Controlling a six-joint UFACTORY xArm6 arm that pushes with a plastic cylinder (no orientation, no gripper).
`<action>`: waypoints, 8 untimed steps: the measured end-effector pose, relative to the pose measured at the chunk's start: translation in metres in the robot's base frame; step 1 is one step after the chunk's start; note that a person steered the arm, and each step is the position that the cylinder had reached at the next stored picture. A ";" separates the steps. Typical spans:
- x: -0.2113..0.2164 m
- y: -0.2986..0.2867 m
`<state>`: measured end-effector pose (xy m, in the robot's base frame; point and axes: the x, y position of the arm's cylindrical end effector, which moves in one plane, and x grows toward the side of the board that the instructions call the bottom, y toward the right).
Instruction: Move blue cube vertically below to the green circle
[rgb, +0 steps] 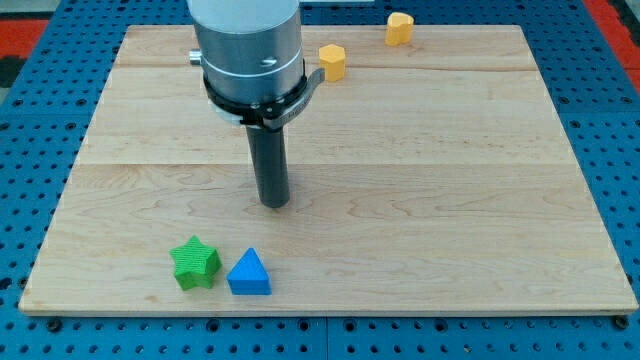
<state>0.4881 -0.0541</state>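
My tip (273, 203) rests on the wooden board (450, 180), left of the middle. A blue triangular block (249, 273) lies near the view's bottom edge, below and slightly left of my tip. A green star block (195, 262) lies just left of the blue block. No blue cube and no green circle show in this view; the arm's grey body hides part of the board's top left.
A yellow hexagonal block (332, 61) lies near the board's top edge, right of the arm. A second yellow block (400, 28) lies further up and right. Blue pegboard (30, 120) surrounds the board.
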 end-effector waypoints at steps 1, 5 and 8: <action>-0.014 -0.027; -0.030 0.024; -0.024 0.076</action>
